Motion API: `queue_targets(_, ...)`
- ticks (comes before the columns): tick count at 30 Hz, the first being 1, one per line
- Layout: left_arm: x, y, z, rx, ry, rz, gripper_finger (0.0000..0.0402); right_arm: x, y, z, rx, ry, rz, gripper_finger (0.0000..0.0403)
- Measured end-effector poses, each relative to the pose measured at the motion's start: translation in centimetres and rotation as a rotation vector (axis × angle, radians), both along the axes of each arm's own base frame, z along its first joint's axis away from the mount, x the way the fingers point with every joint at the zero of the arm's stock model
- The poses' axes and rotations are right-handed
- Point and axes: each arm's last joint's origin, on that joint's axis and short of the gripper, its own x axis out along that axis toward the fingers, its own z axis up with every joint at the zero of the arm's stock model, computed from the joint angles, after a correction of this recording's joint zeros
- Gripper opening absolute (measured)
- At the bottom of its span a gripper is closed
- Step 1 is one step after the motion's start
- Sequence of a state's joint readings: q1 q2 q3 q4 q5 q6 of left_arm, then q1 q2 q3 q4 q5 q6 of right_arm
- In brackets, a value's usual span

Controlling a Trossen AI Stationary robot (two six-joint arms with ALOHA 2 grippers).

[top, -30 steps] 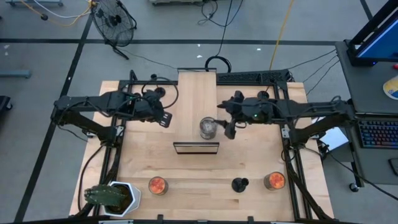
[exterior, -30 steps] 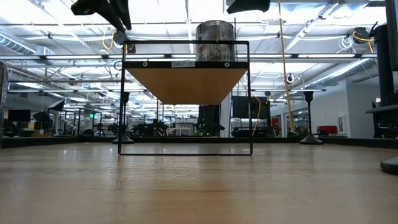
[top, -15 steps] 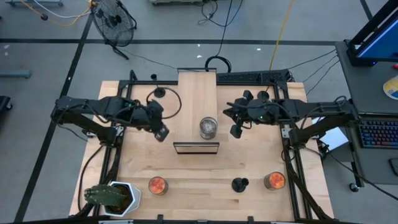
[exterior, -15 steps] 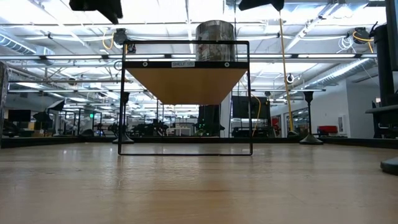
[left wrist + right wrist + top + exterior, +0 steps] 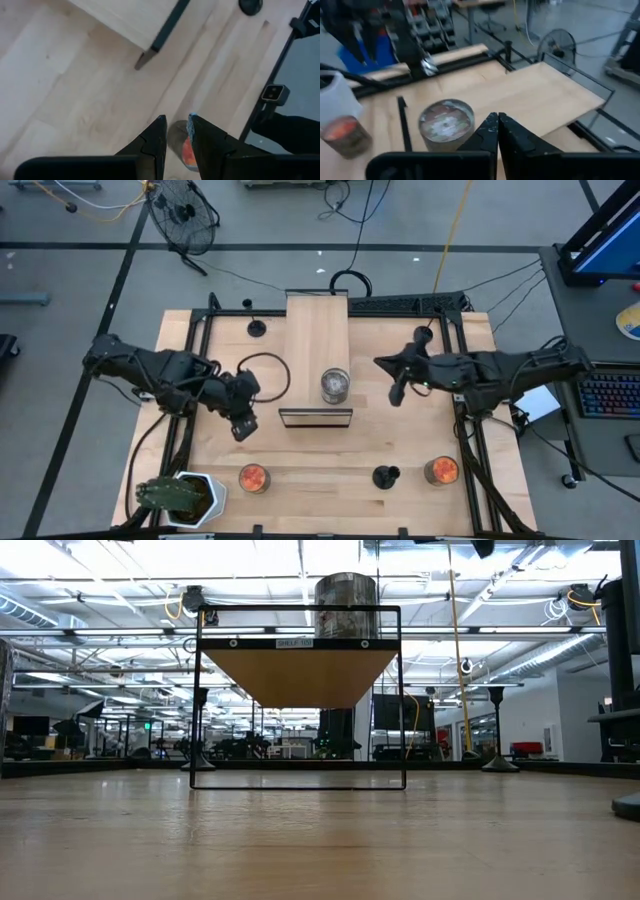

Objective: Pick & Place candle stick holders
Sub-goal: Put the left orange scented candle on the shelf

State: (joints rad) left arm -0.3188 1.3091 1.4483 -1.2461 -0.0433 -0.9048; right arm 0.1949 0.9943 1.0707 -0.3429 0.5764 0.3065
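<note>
Three black candle stick holders stand on the desk [image 5: 420, 442]: one [image 5: 257, 328] and another [image 5: 431, 332] near the far edge on either side of the wooden shelf [image 5: 316, 345], the third [image 5: 386, 476] near the front beside an orange jar [image 5: 441, 470]. The left gripper [image 5: 242, 426] hovers over the desk left of the shelf, fingers [image 5: 155, 140] slightly apart and empty. The right gripper [image 5: 396, 393] hangs right of the metal jar [image 5: 335, 385] on the shelf, fingers [image 5: 489, 131] closed on nothing.
</note>
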Motion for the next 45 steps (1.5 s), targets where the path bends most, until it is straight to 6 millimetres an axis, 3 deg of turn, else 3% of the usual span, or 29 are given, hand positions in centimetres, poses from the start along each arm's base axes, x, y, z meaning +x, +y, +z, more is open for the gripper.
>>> queue_targets(4, 0.4, -1.2, -0.6, -0.016, 0.034, 0.013, 0.0088, -1.7, 0.0, -1.1, 0.026, -0.138, 0.02, 0.0001)
queue_targets(10, 1.8, -2.7, -2.3, -0.008, 0.108, 0.042, 0.0088, -3.7, 0.3, -3.3, 0.058, -0.183, 0.053, 0.0001)
queue_targets(24, 3.9, -6.0, -7.0, 0.025, 0.356, 0.062, 0.009, -6.1, 1.7, -4.7, 0.054, -0.213, 0.193, 0.0001)
queue_targets(27, 4.1, -6.9, -7.9, 0.022, 0.4, 0.04, 0.0113, -6.4, 2.0, -4.7, 0.058, -0.217, 0.218, 0.0001)
queue_targets(36, 4.5, -8.5, -10.0, 0.059, 0.482, 0.012, 0.0235, -6.8, 2.7, -4.6, 0.067, -0.225, 0.27, 0.0001)
queue_targets(45, 4.1, -9.5, -10.5, 0.08, 0.506, -0.01, 0.0255, -6.9, 2.9, -4.6, 0.068, -0.224, 0.286, 0.0001)
